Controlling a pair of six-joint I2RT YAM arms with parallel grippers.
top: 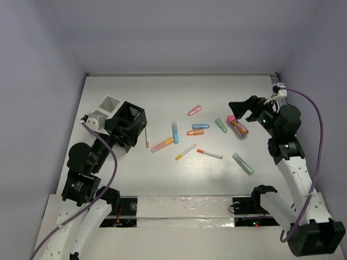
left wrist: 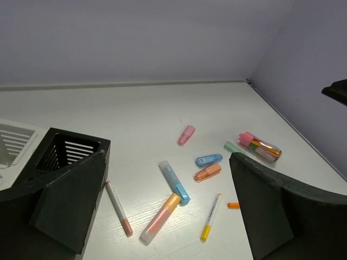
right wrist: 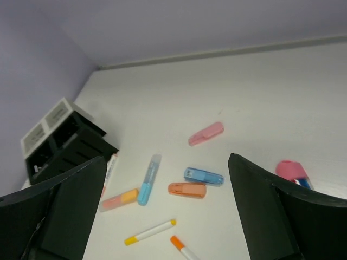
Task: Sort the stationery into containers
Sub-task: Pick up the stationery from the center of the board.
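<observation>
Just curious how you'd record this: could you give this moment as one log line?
left gripper open, empty | right gripper open, empty | markers loose on table | black box beside white box

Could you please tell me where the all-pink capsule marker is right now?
In the top view the pink marker lies on the table, slightly right of centre, farthest back of the scattered items, just behind the short blue marker.
</observation>
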